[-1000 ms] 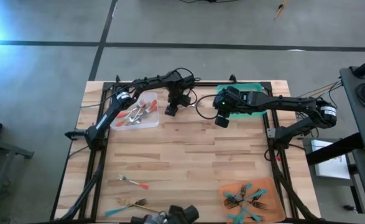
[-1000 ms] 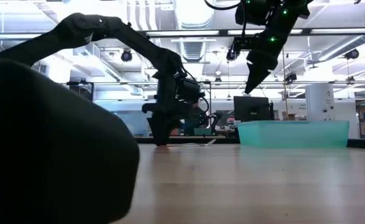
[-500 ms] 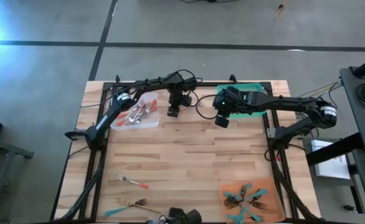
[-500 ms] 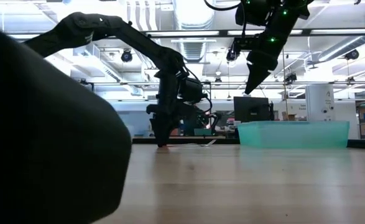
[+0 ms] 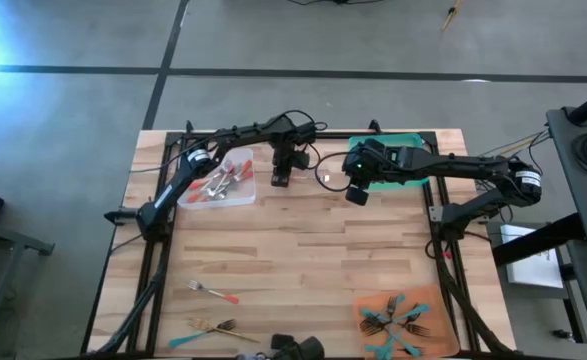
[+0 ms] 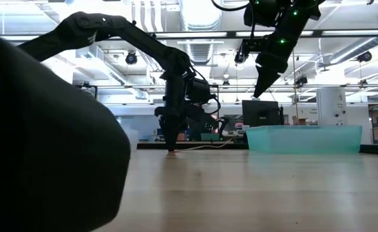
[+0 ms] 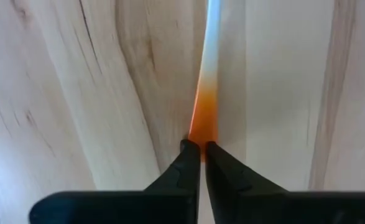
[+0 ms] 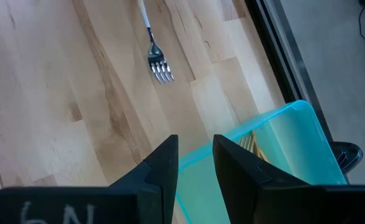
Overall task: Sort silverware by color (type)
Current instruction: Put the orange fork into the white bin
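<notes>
Left jaws: pressed together on the red end of a fork's handle, my left gripper [image 7: 201, 152] tip-down on the wooden table [image 5: 303, 250] just beside the clear tray [image 5: 235, 197].
Fork in my grip [image 8: 157, 65]: flat on the boards, long axis running straight away from my left fingers [image 7: 183, 168]; handle end at my fingertips, tines toward my right arm (its wrist view shows the metal head clearly, the handle only in part).
Right jaws: parted a little with nothing between them, my right gripper [image 8: 194, 155] hanging high over the table next to the green tray [image 5: 405, 142].
Green tray contents: a few gold-toned pieces [image 8: 249, 144] visible through its wall, too hidden to count.
Clear tray contents: red-handled silverware [image 5: 218, 182] in a loose heap, pointing every which way.
Orange tray [image 5: 438, 300]: near corner on my right side, holding teal-handled forks [image 5: 391, 320] crossed over one another.
Loose pieces: a red-handled fork [image 5: 213, 291] lying slantwise on the near left of the table; nearer the edge, a gold-toned fork [image 5: 216, 326] and a teal handle [image 5: 180, 340], touching or overlapping, I cannot tell which.
</notes>
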